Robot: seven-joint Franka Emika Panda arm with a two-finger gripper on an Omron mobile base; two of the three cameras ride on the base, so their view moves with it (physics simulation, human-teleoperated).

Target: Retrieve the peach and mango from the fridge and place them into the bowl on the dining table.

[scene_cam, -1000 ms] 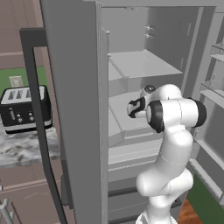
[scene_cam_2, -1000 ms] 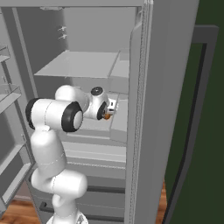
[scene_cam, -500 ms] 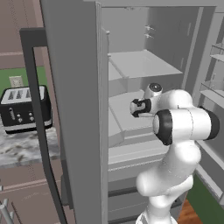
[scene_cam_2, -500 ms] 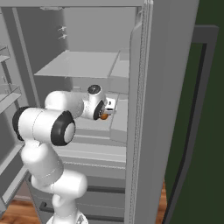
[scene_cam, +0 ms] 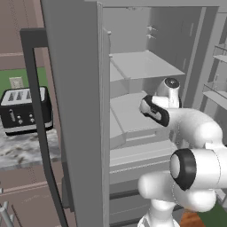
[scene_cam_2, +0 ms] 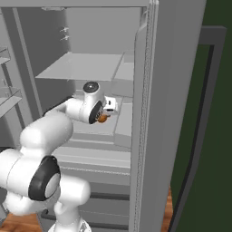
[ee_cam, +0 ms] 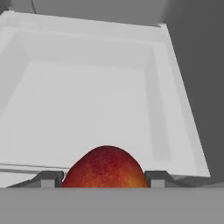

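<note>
The grey fridge (scene_cam: pixel 75 111) stands open, and my arm reaches into its middle shelf (scene_cam_2: pixel 124 124). My gripper (ee_cam: pixel 105 178) is shut on a red-orange fruit (ee_cam: pixel 105 168); whether it is the peach or the mango I cannot tell. Both fingertips (ee_cam: pixel 48 178) press against its sides. From the right base view the fruit (scene_cam_2: pixel 103 119) shows as an orange spot under the gripper (scene_cam_2: pixel 105 117), just above the shelf. In the left base view the gripper (scene_cam: pixel 143 105) points into the fridge interior. Beyond the fruit lies a bare white shelf tray (ee_cam: pixel 87 96). The bowl and the dining table are out of view.
A black toaster (scene_cam: pixel 24 108) stands on a marbled counter (scene_cam: pixel 26 148) left of the fridge. The open fridge doors flank my arm, with door bins (scene_cam: pixel 219 88) on both sides. A long dark handle (scene_cam: pixel 37 111) runs down the door. An upper shelf (scene_cam: pixel 142 64) hangs above the gripper.
The gripper has stayed at the middle shelf, closed on the fruit. My arm's elbow and shoulder have swung nearer to the cameras and lower.
</note>
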